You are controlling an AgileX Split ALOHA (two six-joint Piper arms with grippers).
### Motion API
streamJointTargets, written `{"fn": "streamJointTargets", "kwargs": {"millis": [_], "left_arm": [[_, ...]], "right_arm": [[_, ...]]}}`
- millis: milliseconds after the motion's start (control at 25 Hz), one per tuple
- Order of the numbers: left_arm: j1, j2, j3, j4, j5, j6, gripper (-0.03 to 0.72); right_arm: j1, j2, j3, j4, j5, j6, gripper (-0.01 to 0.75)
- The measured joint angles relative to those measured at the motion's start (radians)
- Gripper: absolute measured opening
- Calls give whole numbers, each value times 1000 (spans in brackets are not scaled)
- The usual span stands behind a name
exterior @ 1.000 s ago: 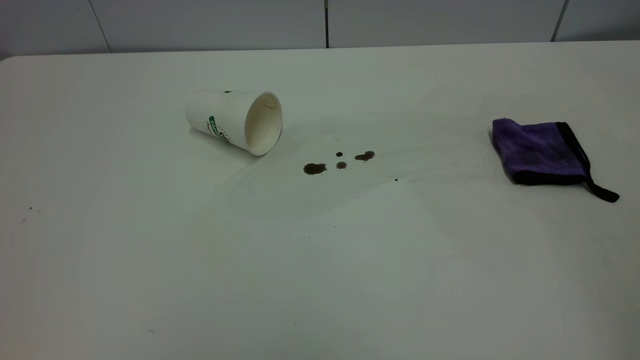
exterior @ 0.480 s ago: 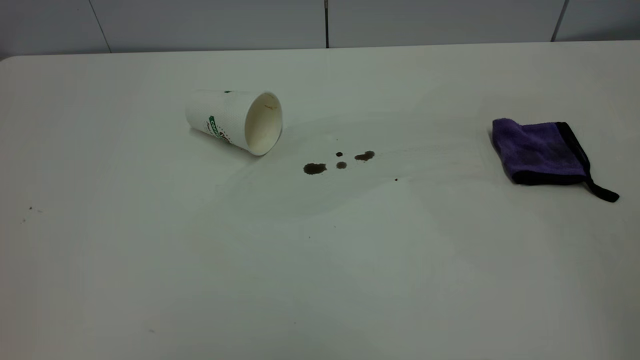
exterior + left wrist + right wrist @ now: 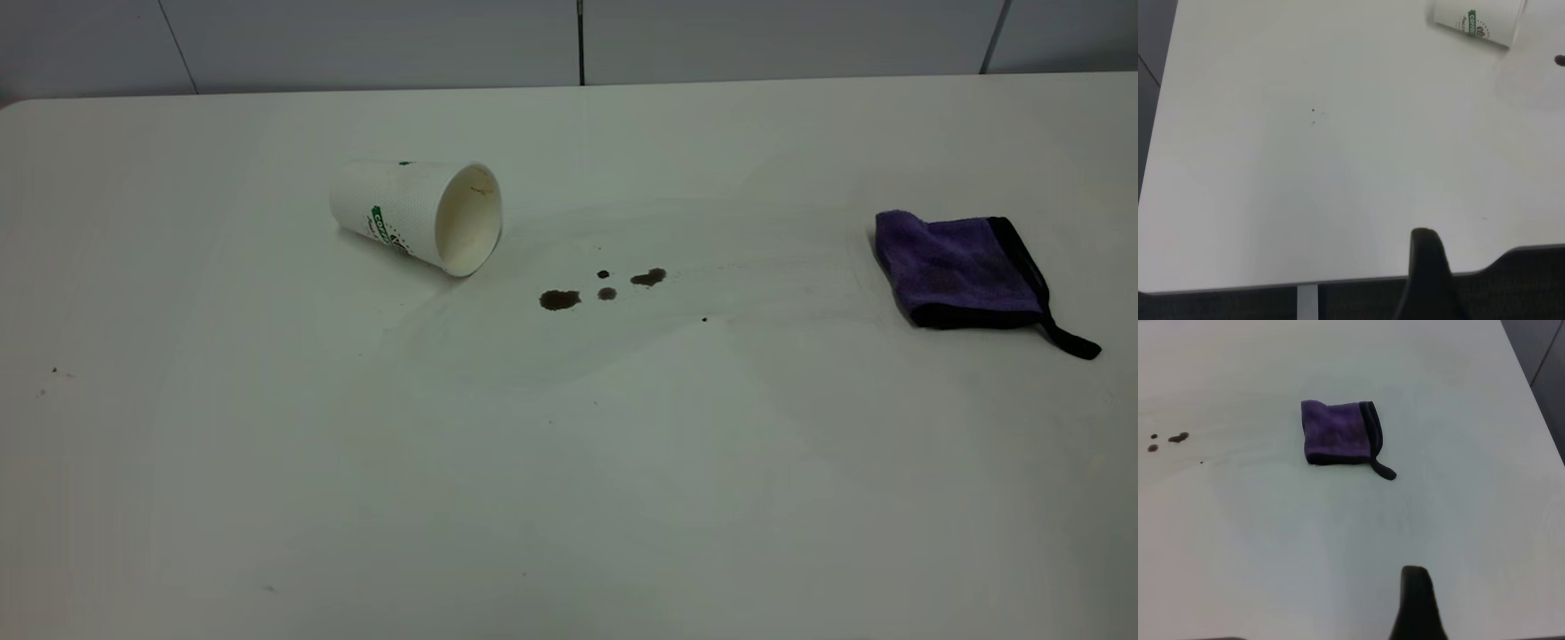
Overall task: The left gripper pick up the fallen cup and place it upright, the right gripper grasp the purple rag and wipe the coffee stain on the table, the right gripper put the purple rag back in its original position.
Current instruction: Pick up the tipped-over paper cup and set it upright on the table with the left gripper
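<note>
Exterior view: cup [image 3: 418, 213], coffee stain [image 3: 560, 300], purple rag [image 3: 965, 268] lie unmoved.

White green-banded cup [image 3: 416, 214], purple black-edged rag [image 3: 965, 268]

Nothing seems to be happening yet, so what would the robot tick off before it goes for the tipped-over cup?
1. Cup is on its side and free to grab: ok; it lies on the table with its mouth toward the stain, nothing touching it.
2. Left gripper has a clear way to the cup: ok; only bare tabletop lies between them in the left wrist view.
3. Left jaws open: cannot tell; only one dark finger shows.
4. Purple rag is in place for later: ok; folded, lying apart from the stain.
5. Coffee stain is not yet wiped: ok; blotches sit between cup and rag.
6. Right gripper is out of the way: ok; it sits back from the rag.
</note>
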Motion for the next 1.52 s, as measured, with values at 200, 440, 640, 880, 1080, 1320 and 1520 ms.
{"fn": "streamJointTargets", "kwargs": {"millis": [200, 440, 640, 880, 1080, 1320, 1520], "left_arm": [[0, 62, -8, 15, -6, -30, 539], [0, 438, -152, 146, -161, -118, 539], [0, 819, -298, 230, -310, -152, 617], [-73, 1244, -474, 264, -393, -153, 720], [-270, 1601, -685, 401, -402, -264, 717], [-445, 1981, -946, 554, -343, -401, 716], [-521, 2174, -1108, 600, -328, -412, 716]], "right_arm": [[0, 0, 0, 0, 0, 0, 586], [0, 0, 0, 0, 0, 0, 586], [0, 0, 0, 0, 0, 0, 586], [0, 0, 0, 0, 0, 0, 586], [0, 0, 0, 0, 0, 0, 586], [0, 0, 0, 0, 0, 0, 586], [0, 0, 0, 0, 0, 0, 586]]}}
